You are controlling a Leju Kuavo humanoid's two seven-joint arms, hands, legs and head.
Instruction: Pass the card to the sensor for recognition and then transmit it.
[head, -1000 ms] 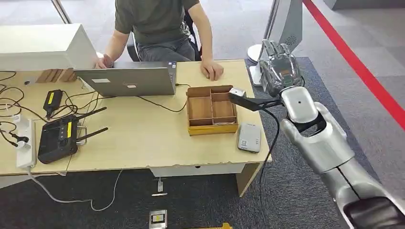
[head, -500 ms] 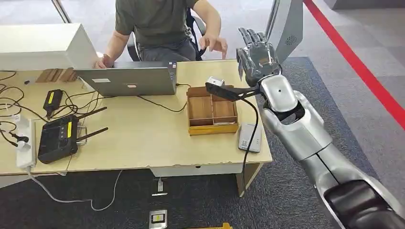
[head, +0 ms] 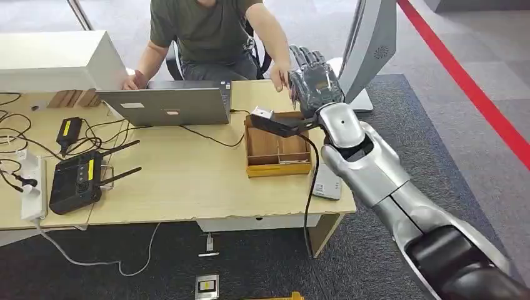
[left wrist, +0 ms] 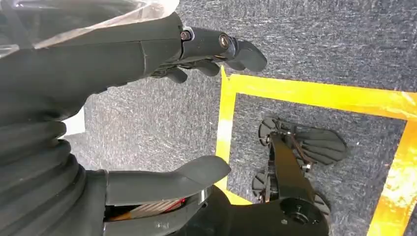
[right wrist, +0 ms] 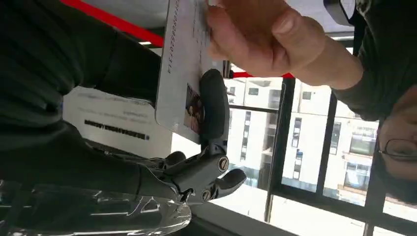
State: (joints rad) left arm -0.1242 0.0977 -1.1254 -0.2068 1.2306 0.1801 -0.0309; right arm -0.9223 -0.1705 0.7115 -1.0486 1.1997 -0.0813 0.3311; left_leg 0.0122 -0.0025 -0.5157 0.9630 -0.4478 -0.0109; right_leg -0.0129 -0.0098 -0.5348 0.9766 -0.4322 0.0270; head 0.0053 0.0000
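1. Card (right wrist: 184,69): a pale rectangle with a line of printed digits along one edge and a small photo near a corner, standing against the thumb (right wrist: 214,105) of the right hand (right wrist: 162,162), which grasps it
2. A person's hand (right wrist: 260,37) pinches the card's other end
3. In the head view the right hand (head: 314,81) is raised above the wooden tray (head: 278,145) on the desk (head: 187,181)
4. The left hand (left wrist: 162,113) hangs over the carpet, fingers apart, released

A white card (right wrist: 184,69) with printed digits and a small photo is standing edge-on between the right hand's thumb (right wrist: 212,105) and a person's hand (right wrist: 260,37), which is gripping its far end.

A grey sensor (head: 325,182) is lying flat on the surface (head: 187,181), near its right edge, beside a wooden tray (head: 278,167).
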